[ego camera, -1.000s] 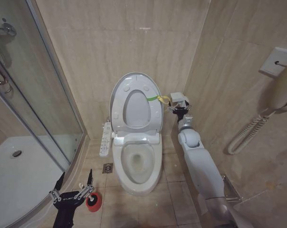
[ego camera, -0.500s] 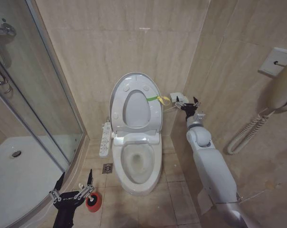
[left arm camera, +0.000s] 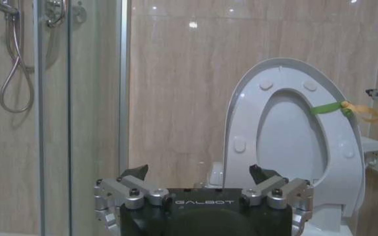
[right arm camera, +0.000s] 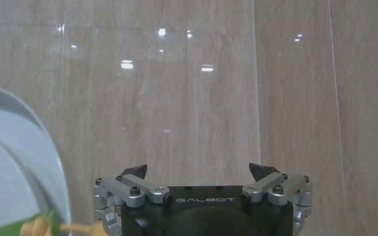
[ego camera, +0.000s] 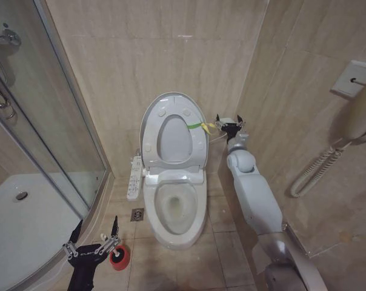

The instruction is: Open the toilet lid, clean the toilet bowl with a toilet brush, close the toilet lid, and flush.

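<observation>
Your right hand (ego camera: 231, 123) sits right of centre in the head view, fingers spread and gripping nothing, just beside the right edge of the toilet lid (ego camera: 173, 128), close to the yellow-green band (ego camera: 199, 125) tied there. From the right wrist camera you see the lid's white curve (right arm camera: 18, 162) at the lower left, with the two fingertips apart against the beige wall tiles (right arm camera: 196, 88).

You have the lid standing upright against the back wall, the ring seat (ego camera: 174, 138) raised with it, and the toilet bowl (ego camera: 174, 209) open below, at lower centre of the frame. Your left hand (ego camera: 93, 237) hangs low at the bottom left of the frame, fingers wide apart, right next to the red cup holder (ego camera: 119, 256) on the floor; you cannot make out the brush itself.

Against half a second ago, your right arm has swung back toward the lid: the hand was further right, nearer the side wall, and now lies closer to the band. Lid, bowl and left hand are unchanged.
</observation>
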Robot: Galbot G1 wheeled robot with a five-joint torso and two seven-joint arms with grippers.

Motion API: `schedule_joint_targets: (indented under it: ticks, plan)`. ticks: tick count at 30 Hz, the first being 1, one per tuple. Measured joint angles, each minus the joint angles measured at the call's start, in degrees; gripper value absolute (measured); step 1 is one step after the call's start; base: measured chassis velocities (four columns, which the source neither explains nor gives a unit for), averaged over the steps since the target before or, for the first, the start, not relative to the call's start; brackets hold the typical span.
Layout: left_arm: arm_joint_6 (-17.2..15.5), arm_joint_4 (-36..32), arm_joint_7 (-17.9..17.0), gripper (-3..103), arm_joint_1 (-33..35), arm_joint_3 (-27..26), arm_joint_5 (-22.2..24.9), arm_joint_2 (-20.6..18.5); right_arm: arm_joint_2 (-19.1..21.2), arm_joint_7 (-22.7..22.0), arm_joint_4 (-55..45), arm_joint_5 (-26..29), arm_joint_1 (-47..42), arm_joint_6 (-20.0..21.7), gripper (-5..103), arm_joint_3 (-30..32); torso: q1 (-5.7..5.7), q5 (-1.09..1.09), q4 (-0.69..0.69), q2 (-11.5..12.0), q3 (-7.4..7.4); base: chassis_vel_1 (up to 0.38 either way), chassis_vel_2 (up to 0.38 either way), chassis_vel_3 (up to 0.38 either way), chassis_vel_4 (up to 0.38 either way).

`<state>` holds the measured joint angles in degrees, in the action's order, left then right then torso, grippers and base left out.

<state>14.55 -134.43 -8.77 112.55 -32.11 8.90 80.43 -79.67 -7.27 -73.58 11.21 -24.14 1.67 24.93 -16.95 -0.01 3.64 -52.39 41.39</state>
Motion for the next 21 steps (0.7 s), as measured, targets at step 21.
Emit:
schedule_joint_targets:
  ticks: [21]
  plan:
    - [0.0,0.0,0.0,100,0.0,0.0,0.0,0.0,-4.8,-0.1,11.7,-6.6,7.4,-6.1,100,-0.5,0.00,0.00,0.00,0.0,0.00,0.000,0.000,0.000,0.000]
